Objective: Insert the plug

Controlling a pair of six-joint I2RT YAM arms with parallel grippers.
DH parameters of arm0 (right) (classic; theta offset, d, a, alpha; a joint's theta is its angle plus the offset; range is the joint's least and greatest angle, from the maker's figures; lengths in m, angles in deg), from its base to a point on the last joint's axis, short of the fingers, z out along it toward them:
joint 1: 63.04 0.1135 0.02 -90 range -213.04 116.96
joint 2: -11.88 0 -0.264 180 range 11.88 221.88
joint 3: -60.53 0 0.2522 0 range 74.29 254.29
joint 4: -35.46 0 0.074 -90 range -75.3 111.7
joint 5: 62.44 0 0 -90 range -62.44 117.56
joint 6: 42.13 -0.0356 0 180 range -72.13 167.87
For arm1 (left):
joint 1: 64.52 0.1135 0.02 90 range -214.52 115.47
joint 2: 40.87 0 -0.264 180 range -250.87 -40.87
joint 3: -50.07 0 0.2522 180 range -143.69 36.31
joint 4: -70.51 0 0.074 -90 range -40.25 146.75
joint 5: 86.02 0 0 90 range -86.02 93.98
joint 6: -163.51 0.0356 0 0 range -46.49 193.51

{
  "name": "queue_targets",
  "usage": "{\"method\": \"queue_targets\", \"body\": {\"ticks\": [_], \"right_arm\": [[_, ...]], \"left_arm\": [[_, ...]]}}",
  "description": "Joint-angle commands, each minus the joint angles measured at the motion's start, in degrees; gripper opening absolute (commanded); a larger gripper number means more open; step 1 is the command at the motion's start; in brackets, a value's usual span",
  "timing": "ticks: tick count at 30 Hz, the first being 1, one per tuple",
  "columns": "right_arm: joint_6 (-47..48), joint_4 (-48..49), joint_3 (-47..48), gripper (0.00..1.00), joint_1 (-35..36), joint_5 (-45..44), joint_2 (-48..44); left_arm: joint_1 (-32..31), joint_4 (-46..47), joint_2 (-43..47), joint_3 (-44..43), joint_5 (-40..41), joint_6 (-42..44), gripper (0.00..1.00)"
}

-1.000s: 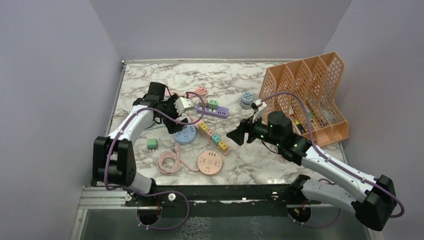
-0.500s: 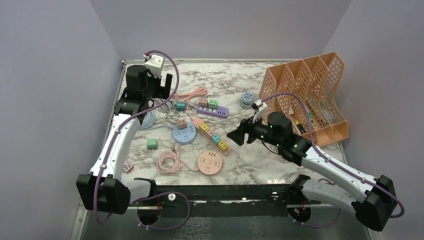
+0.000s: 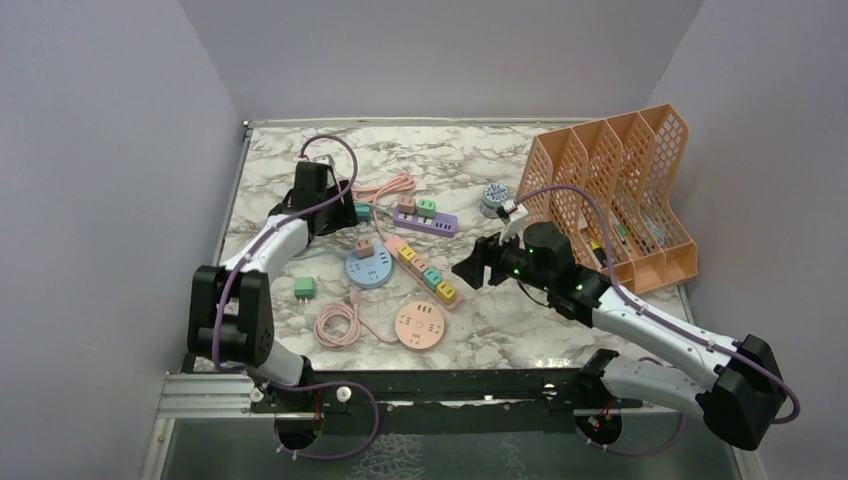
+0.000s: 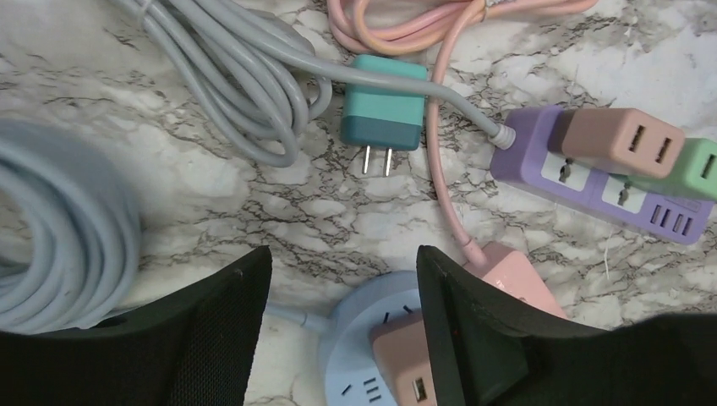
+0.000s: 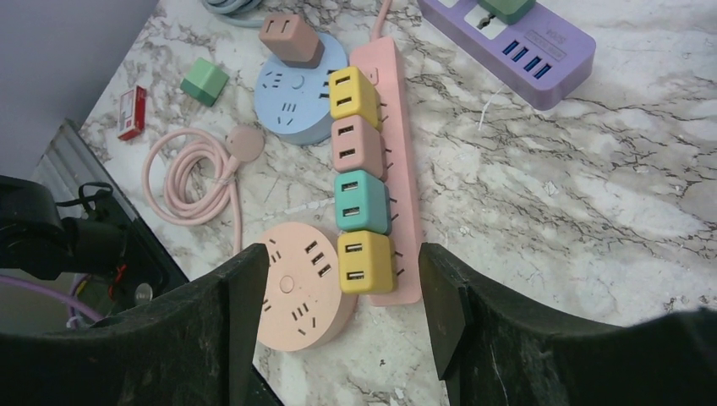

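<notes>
Our left gripper point(image 4: 342, 334) hangs low over the table point(image 4: 211, 211) with its jaws apart and nothing between them. Only marble, the rim of the blue socket point(image 4: 355, 372) and a tan adapter on it show in the gap. The plug point(image 4: 382, 114), teal, lies flat just ahead of the fingers and apart from them, its two prongs pointing back at us. A grey cable point(image 4: 245, 93) runs across its top to the end of the purple strip point(image 4: 592, 190), which lies near the plug and carries a tan adapter point(image 4: 621, 142) and a green adapter point(image 4: 689, 169). A pink cable point(image 4: 440, 169) passes between plug and strip. Our right gripper point(image 5: 338, 334) is also spread and empty. It hovers over the pink strip point(image 5: 402, 169), where four adapters point(image 5: 357, 148) sit in a row: yellow, pink, teal, yellow. From above we see the two arms well apart.
</notes>
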Motion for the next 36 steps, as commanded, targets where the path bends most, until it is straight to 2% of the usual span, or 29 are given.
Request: {"method": "queue_targets", "body": {"ticks": [1,9,14,19,29,36], "right_arm": [[-0.48,4.73,-0.57,0.65,0.27,-3.27,2.24],[-0.81,6.91,0.12,0.64,0.24,-5.94,6.17],[-0.38,7.05,0.68,0.64,0.24,-6.96,8.11],[-0.72,7.83,0.84,0.63,0.17,-6.84,9.74],[-0.83,8.47,0.77,0.63,0.24,-7.12,10.86],[-0.62,8.14,0.93,0.63,0.24,-7.08,10.87]], "left_arm": [[-0.96,3.39,-8.00,-4.98,-3.17,-3.44,0.66],[-2.70,2.08,-21.94,-13.10,-0.63,0.75,0.69],[-3.36,0.59,-26.64,-17.66,1.43,2.60,0.71],[-3.47,-0.70,-29.05,-21.04,3.72,4.20,0.60],[-3.96,-6.24,-32.05,-23.39,8.06,5.46,0.52],[-4.01,-8.99,-30.34,-23.41,9.92,5.58,0.33]]}}
